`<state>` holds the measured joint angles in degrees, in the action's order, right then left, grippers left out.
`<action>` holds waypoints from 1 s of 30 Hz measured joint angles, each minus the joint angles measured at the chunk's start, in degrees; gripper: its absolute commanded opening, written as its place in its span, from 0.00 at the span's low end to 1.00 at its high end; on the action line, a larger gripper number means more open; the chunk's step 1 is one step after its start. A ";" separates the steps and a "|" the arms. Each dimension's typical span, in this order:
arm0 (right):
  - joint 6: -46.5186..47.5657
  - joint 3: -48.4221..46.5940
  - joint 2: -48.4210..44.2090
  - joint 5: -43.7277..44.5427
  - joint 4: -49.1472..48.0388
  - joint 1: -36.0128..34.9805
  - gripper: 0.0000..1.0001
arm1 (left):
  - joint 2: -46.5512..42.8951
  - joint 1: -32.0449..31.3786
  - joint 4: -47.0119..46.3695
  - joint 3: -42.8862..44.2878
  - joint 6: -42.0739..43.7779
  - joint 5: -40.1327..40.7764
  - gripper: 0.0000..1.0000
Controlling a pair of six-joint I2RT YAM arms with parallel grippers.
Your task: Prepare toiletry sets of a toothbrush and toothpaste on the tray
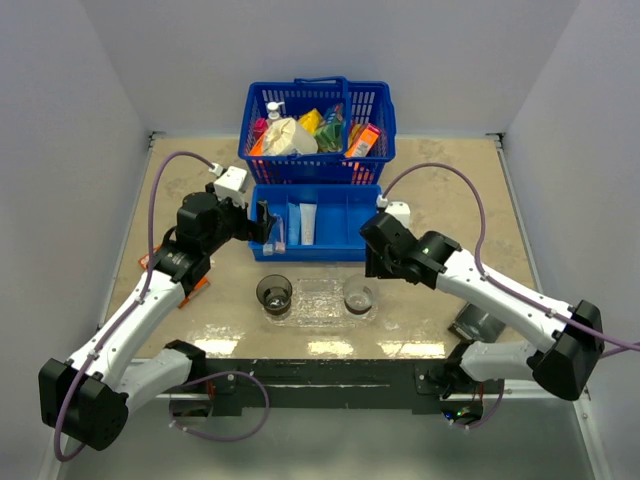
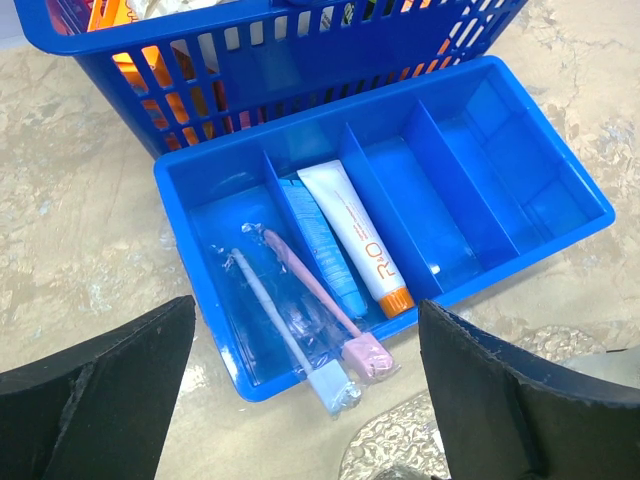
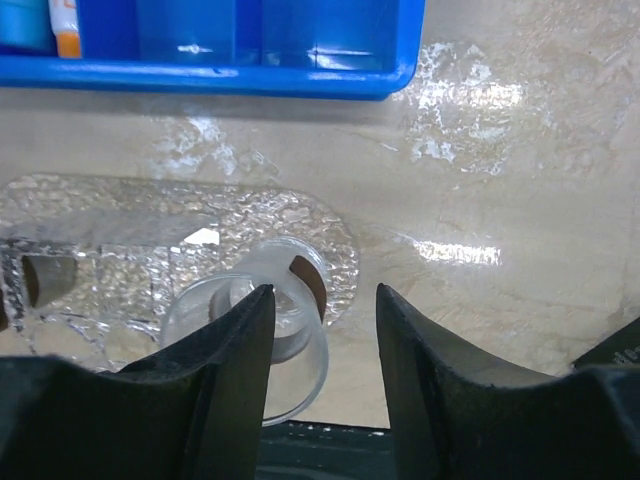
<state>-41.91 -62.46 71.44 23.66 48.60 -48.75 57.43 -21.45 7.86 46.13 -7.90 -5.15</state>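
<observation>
Two wrapped toothbrushes, one pink (image 2: 312,288) and one pale purple (image 2: 270,310), lie in the left compartment of the blue divided bin (image 2: 500,270). Beside them lie a pale blue toothpaste tube (image 2: 325,250) and a white tube with an orange cap (image 2: 355,240). My left gripper (image 2: 305,303) hangs open and empty over the toothbrush ends; it is at the bin's left end (image 1: 262,228). The clear bumpy tray (image 1: 318,302) holds one smoky cup and one clear cup. My right gripper (image 3: 322,295) is open and empty over the tray's right end (image 3: 180,215), beside the right cup (image 3: 300,330).
A blue handled basket (image 1: 318,120) with a white pump bottle (image 1: 274,108) and several packets stands behind the bin. A grey object (image 1: 480,322) lies at the right, near the table's front edge. White walls enclose the table on three sides.
</observation>
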 measured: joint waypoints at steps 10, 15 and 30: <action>2.67 6.03 -2.01 -4.26 -2.78 0.72 0.40 | 0.04 0.00 0.00 0.00 0.00 0.09 0.96; 3.17 7.52 -1.99 -5.46 -4.31 0.79 0.34 | 0.22 0.00 0.02 0.00 0.00 0.24 0.96; 3.58 7.54 -1.29 -6.80 -5.53 0.79 0.22 | 0.50 0.00 0.17 0.00 0.00 0.46 0.96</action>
<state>-38.33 -54.92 70.15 16.86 43.07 -47.97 57.93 -21.45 8.03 46.13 -7.90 -4.69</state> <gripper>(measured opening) 0.233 0.964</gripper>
